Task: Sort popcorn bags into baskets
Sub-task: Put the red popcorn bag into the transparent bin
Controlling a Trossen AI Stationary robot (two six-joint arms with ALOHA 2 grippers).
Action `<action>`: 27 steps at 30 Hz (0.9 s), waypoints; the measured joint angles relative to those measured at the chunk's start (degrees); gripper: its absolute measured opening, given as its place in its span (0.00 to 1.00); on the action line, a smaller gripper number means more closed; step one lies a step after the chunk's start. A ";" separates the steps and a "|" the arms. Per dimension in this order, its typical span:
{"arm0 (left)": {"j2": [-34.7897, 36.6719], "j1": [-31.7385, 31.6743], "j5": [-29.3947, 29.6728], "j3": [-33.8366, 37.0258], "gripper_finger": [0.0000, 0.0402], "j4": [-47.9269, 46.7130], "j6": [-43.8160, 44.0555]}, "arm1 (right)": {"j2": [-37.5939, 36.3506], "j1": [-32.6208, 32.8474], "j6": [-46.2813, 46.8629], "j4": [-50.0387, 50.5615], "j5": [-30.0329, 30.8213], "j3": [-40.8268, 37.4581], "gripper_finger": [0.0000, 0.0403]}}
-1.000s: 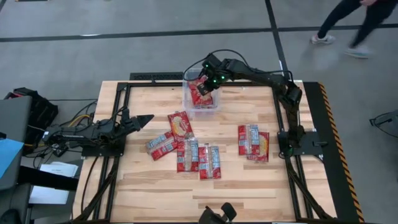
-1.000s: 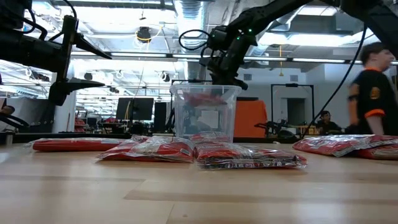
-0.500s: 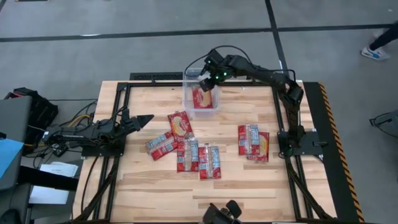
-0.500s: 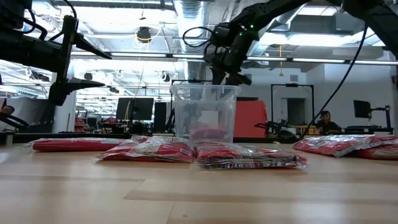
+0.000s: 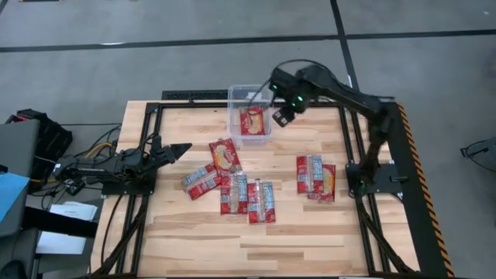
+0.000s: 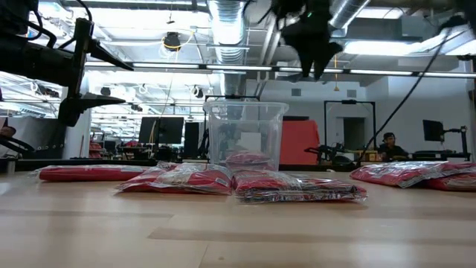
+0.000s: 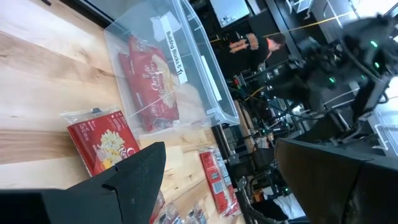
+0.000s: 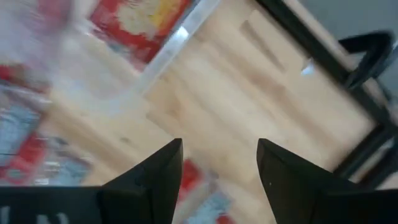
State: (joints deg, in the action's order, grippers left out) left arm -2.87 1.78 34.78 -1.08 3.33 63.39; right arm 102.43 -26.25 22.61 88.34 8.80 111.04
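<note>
A clear bin (image 5: 250,99) stands at the table's far middle, with two overlapping red popcorn bags (image 5: 252,122) lying flat on its floor (image 6: 248,158). Several more red bags lie flat on the wood: a cluster near the middle (image 5: 234,192) and two at the right (image 5: 316,177). My right gripper (image 5: 280,116) (image 6: 312,52) hovers open and empty, high above the table just right of the bin. My left gripper (image 5: 172,149) waits open at the table's left, pointing toward the bin (image 7: 168,62).
A black frame (image 5: 194,96) runs along the table's edges. Bare wood lies between the bin and the right pair of bags (image 5: 310,139), and across the near part of the table (image 5: 256,248).
My right gripper has let go of the red bag it held over the bin. The bag has dropped and now lies flat on the bin's floor. The gripper has then risen and moved toward the table's right edge, clear of the bin.
</note>
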 joint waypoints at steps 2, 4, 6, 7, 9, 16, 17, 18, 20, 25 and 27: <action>0.00 0.00 0.01 0.00 0.73 0.02 -0.38 | -5.21 2.37 4.69 -0.29 0.96 -6.01 0.58; 0.00 0.00 0.02 0.00 0.73 0.01 -0.60 | -10.38 4.46 11.38 0.00 2.43 -13.81 0.60; 0.00 0.00 0.03 0.00 0.73 0.01 -0.72 | -15.43 7.29 18.45 -2.06 2.93 -22.00 0.62; 0.00 0.00 0.03 0.00 0.73 0.00 -0.88 | -17.92 8.80 21.93 -3.45 2.67 -26.24 0.64; 0.02 0.00 0.03 0.00 0.73 0.02 -1.23 | -22.76 11.63 27.71 -6.76 0.68 -34.78 0.66; 0.02 0.00 1.50 0.00 0.73 0.02 -1.24 | -31.94 19.42 46.92 -23.49 -2.70 -58.33 0.74; 0.02 0.00 1.52 0.00 0.73 0.00 -1.24 | -32.30 19.92 48.82 -24.40 -2.38 -60.81 0.74; 0.02 0.00 1.54 0.00 0.73 0.00 -1.26 | -32.39 20.10 50.42 -25.23 -1.73 -62.72 0.74; 0.02 0.01 1.56 0.00 0.73 0.01 -1.26 | -32.35 20.08 52.26 -27.15 -0.43 -66.05 0.74; 0.00 0.00 1.63 0.00 0.73 0.01 -1.21 | -31.76 17.95 49.33 -35.76 0.35 -70.75 0.74; 0.00 0.00 1.63 0.00 0.73 0.02 -1.21 | -30.65 16.73 48.08 -39.07 0.30 -72.14 0.74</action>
State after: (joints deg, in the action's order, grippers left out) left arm -2.87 1.78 36.40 -1.08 3.35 62.17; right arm 71.78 -9.52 70.68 49.27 9.11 38.90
